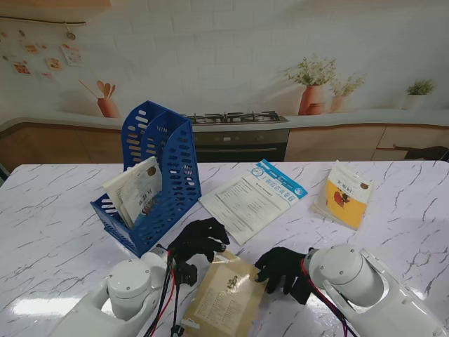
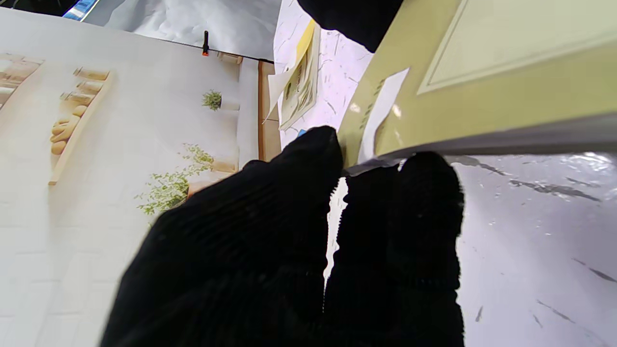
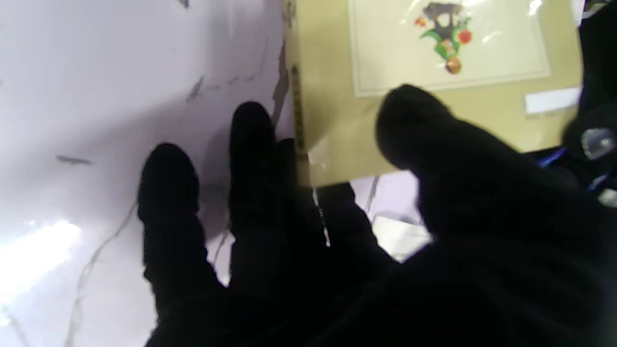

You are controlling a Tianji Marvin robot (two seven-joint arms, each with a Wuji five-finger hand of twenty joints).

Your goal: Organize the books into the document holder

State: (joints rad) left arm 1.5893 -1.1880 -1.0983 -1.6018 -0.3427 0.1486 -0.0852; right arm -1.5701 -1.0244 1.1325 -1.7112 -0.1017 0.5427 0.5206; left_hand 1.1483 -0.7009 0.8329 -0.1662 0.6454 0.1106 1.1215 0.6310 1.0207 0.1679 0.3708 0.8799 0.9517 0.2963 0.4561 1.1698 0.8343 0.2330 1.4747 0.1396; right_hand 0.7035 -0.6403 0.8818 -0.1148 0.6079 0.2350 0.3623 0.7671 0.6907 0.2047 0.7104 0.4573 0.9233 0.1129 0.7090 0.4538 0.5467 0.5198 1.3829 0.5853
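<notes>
**One book filed, tan book in hand, two still out**

You have one book (image 1: 140,191) already standing in the blue document holder (image 1: 172,151), leaning in the front slot. The holder sits left of centre, upright.

Your current item is the tan book (image 1: 226,298), nearest to me between both hands. Your left hand (image 1: 198,239) sits at its far left corner, fingers (image 2: 308,159) curled against the edge; the left wrist view shows that edge raised off the table top, so it looks like a grip, thumb side on the cover. Your right hand (image 1: 283,270) is at the book's right edge, fingers (image 3: 253,140) spread and partly under the edge, thumb over the cover. Whether it truly clamps, you cannot tell; it looks like a supporting touch.

Still left: the white booklet with blue band (image 1: 254,199) flat mid-table, just right of the holder, and the yellow book (image 1: 345,194) farther right, well apart from the hands. Roughly a quarter done by my judgement.
</notes>
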